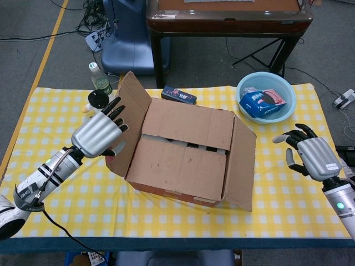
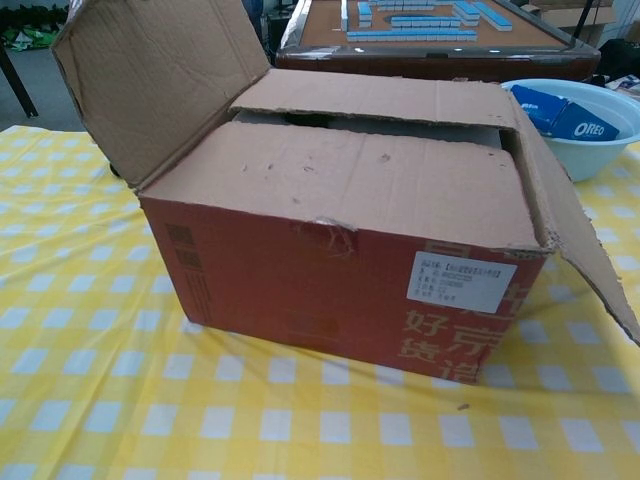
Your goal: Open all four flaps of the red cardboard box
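Red cardboard box: mid-table on the yellow checked cloth. Left side flap tilted outward, right side flap hanging open; the two long flaps lie flat over the top. My left hand: fingers extended against the left flap's inner face, gripping nothing. My right hand: well right of the box, fingers loosely spread, empty.
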{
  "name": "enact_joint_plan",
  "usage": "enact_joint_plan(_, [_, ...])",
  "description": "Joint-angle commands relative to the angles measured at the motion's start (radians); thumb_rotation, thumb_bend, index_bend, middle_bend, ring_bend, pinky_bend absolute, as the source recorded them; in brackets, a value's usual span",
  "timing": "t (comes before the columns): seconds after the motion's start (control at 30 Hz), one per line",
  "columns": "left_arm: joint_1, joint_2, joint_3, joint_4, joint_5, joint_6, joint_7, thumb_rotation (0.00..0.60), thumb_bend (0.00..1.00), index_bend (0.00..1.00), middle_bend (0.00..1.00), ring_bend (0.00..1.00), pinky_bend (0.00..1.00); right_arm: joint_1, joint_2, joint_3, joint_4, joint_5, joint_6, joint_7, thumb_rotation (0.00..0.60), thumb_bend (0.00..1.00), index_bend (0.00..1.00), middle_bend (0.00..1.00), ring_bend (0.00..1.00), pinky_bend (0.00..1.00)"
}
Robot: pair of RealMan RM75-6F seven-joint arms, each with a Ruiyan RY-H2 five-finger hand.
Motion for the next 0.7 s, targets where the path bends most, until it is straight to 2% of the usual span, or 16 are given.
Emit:
enact_joint_plan(0.03, [0.0, 0.006, 0.0, -0.007, -0.018, 0.004, 0.008, 0.239, 0.49, 0.54, 0.47, 0.13, 0.0, 0.0, 0.001, 0.001, -0.001, 0.001, 0.0, 0.0, 0.6, 0.7, 0.33, 0.34, 0.25, 0.1])
enact_joint_plan(0.33, [0.006, 0.025, 0.001, -0.02, -0.078, 0.024, 0.021, 0.244, 0.49, 0.53, 0.47, 0.13, 0.0, 0.002, 0.004, 0.004, -0.003, 0.005, -0.002, -0.004, 0.6, 0.7, 0.32, 0.34, 0.25, 0.1])
enact_joint_plan(0.7, [0.03, 0.041, 0.014, -0.003, -0.088, 0.039, 0.003, 0.241, 0.49, 0.53, 0.47, 0.13, 0.0, 0.005, 0.002, 0.005, -0.004, 0.009, -0.007, -0.01, 0.6, 0.7, 0.32, 0.34, 0.25, 0.1])
